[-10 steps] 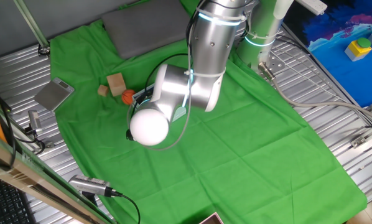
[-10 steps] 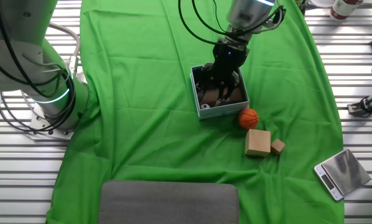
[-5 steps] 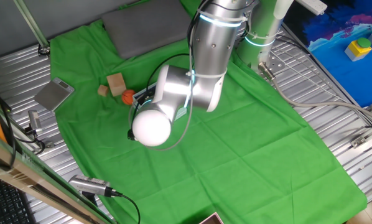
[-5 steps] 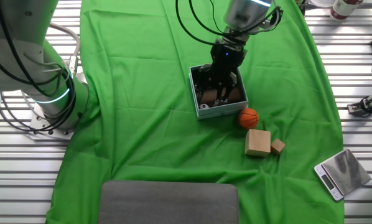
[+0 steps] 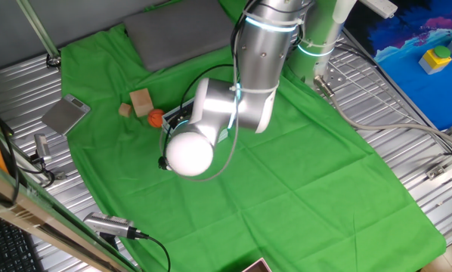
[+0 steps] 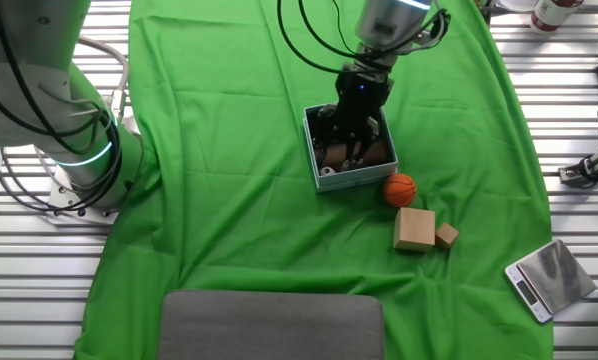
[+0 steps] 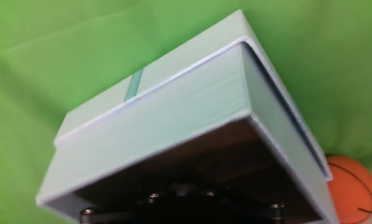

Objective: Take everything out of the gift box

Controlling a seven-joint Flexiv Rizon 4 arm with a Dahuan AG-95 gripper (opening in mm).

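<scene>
Reaching down into the small square gift box with pale blue-grey walls and a dark brown inside, the black two-finger gripper had its fingers below the rim, and whether they were spread, pressed together or pinching something could not be told from any view. The hand view showed the box's pale wall and brown interior close up; the contents there were hidden, though a small pale round thing showed in the corner at about seven o'clock of the box in the other fixed view. Just outside the box at five o'clock lay the orange mini basketball, and beyond it, further toward five o'clock, the tan wooden block with a smaller tan piece touching it. Anything left inside was probably light, hard and smooth; a ball would roll, so a pinch across its widest part seemed safest.
</scene>
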